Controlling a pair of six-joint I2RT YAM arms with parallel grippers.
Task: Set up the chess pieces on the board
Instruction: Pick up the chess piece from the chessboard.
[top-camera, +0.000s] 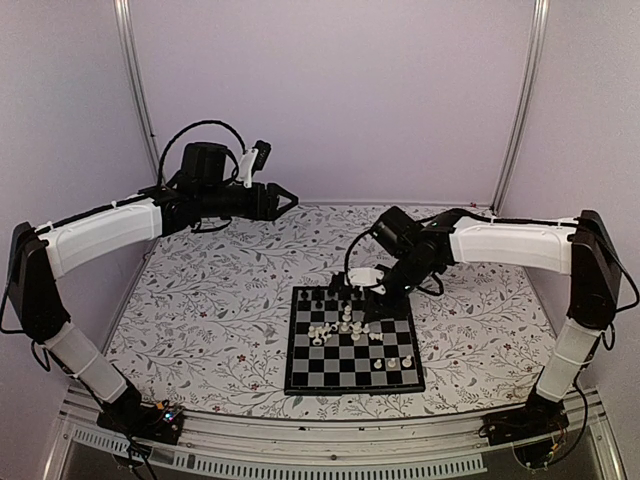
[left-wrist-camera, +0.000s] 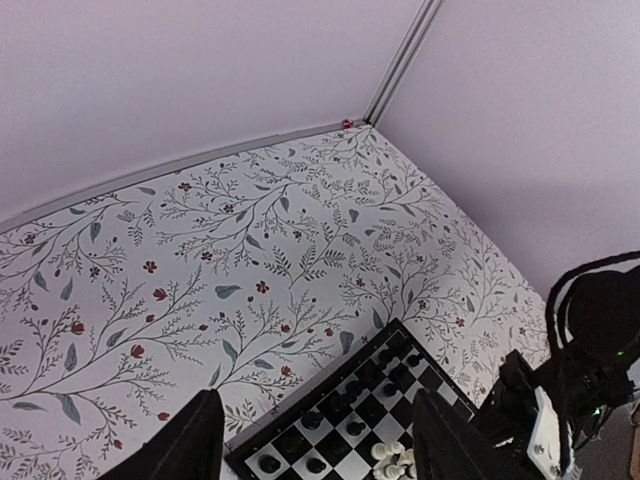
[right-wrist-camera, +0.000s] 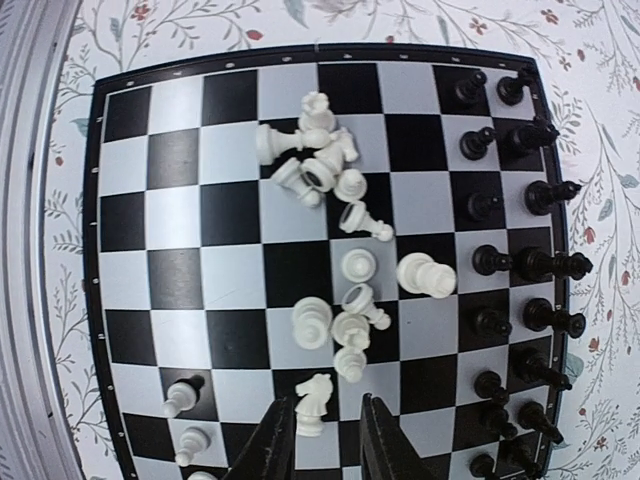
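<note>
Right wrist view: right pincer (right-wrist-camera: 328, 442) partly open above white knight (right-wrist-camera: 312, 403) on board (right-wrist-camera: 170, 215), visible in top view. Left pincer (left-wrist-camera: 318, 448): spread, above tabletop (left-wrist-camera: 200, 250).

This is a robot lab's test cell, not a home. Plain lilac walls (top-camera: 330, 100) close in 3 sides and meet at bare aluminium posts (top-camera: 135, 90). 2 white-shelled arms with black joints, the left arm (top-camera: 100, 235) and the right arm (top-camera: 510, 243), are bolted to a slotted metal rail (top-camera: 330, 455) at the near edge of the counter (top-camera: 220, 300). Loose black cables (top-camera: 200, 128) loop over the left wrist. An exposed circuit board (top-camera: 165, 413) with small coloured lights sits at the left arm's base. A floral cover on the counter is the only homely touch, under a board (top-camera: 352, 345).
</note>
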